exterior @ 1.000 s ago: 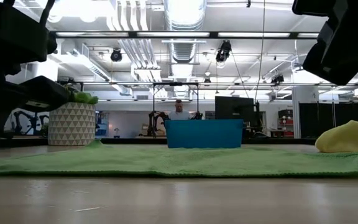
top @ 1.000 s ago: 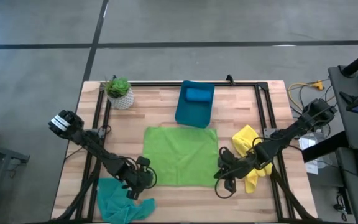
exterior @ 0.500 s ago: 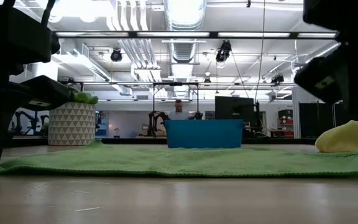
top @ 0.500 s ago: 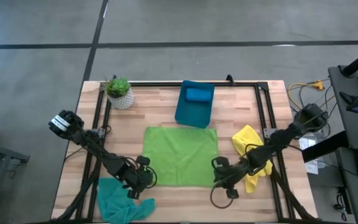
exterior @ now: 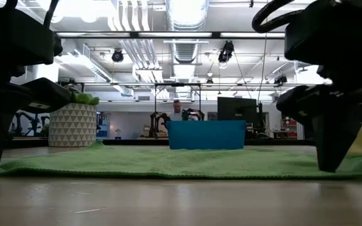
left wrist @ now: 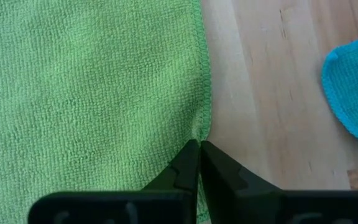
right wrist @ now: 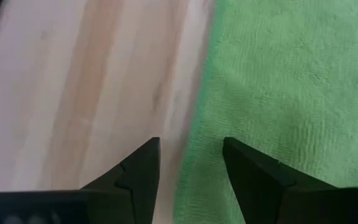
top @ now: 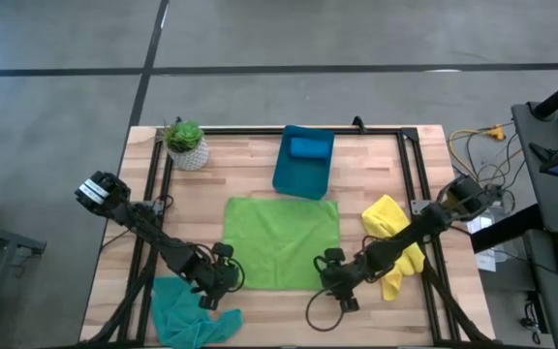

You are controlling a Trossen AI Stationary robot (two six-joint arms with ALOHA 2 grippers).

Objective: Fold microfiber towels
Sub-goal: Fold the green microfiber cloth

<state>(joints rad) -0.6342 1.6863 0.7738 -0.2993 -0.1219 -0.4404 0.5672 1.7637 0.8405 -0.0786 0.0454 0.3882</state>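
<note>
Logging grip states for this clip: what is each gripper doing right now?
Left gripper: shut on the lime green towel's edge.
Right gripper: open, straddling that towel's opposite edge, holding nothing.

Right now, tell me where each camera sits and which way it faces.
High: overhead, looking straight down; both arms flank the green towel.
Low: tabletop height, looking across the table into the room; dark arm parts at both sides.
Left wrist: looks past the shut left pincer pinching the towel's edge.
Right wrist: looks past the open right pincer over the opposite edge.
All four share the green towel.
</note>
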